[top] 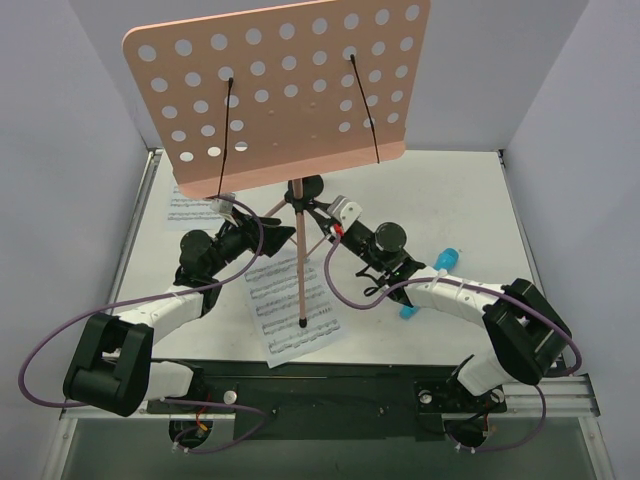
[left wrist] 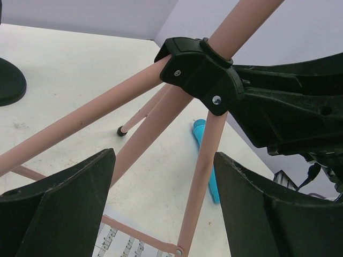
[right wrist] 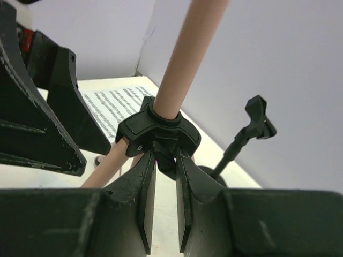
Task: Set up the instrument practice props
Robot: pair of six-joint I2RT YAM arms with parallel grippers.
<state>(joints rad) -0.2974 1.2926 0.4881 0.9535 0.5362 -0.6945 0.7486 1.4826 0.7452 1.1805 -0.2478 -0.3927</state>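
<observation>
The desk [top: 280,90] is mounted on the spread tripod [top: 301,275]; pages [top: 275,300] are yet to be placed. Left fingers [left wrist: 59,209] are held wide, right fingers [right wrist: 142,203] clamped on the joint [right wrist: 158,134].

The top external camera looks steeply down from above and behind the arm bases. It is far enough back to take in the whole table [top: 450,200], with the black tripod joint [top: 298,202] near mid-frame. The left wrist camera sits close above that joint [left wrist: 201,72] on its left, angled downward across the table. The right wrist camera is nearer still, just above the joint [right wrist: 158,134] on its right, looking slightly down toward the wall. All three views share the joint.
</observation>
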